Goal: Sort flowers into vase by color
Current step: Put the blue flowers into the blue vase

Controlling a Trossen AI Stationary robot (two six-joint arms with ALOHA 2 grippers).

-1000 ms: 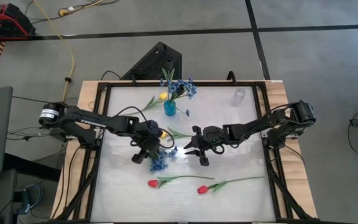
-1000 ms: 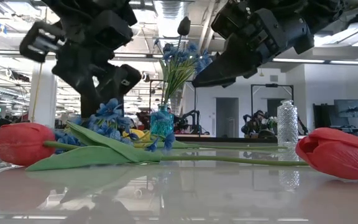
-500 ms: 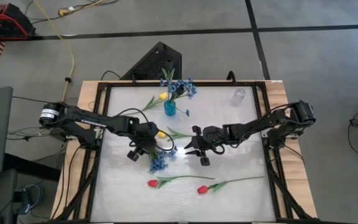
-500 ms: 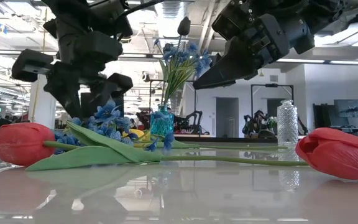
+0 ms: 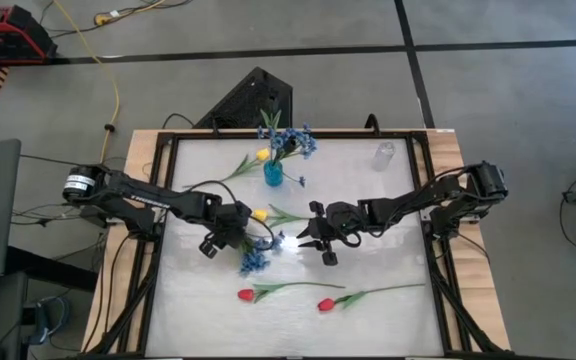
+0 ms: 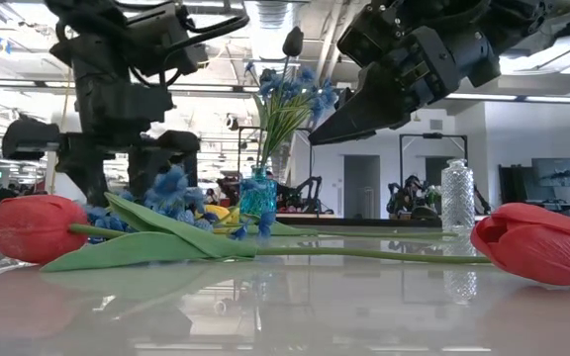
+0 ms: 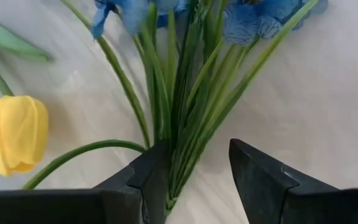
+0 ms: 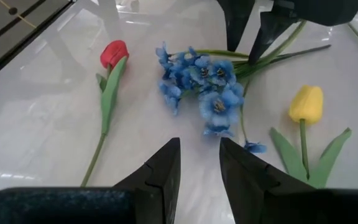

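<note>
My left gripper (image 7: 194, 171) is down at the stem end of the loose blue spray (image 5: 255, 258), near the middle of the table (image 5: 388, 250). Its jaws stand open, with the bundle of green stems (image 7: 185, 124) running up between them. The stems lie closer to one finger (image 7: 151, 177), possibly touching it, and clear of the other. Nothing is clamped yet.

Long axis: in the high view the spray runs from its stem end near my left gripper toward the near edge of the table, blossoms at the near end. In the left wrist view the stems run straight away from the jaws, so the fingers would close across them, not along them.

A yellow tulip (image 7: 14, 134) lies just beside the jaws; its stem runs away from them. I judge this no great risk: closing should not take the tulip stem in with the blue stems.

My right gripper (image 8: 197, 165) hovers just right of the spray, jaws a little apart and empty, pointed at the blossoms. The left arm is the nearer to the stems.

The blue vase (image 5: 273, 173), already holding blue sprays, stands at the far side of the table. Two red tulips (image 5: 246, 294) lie at the near side.
</note>
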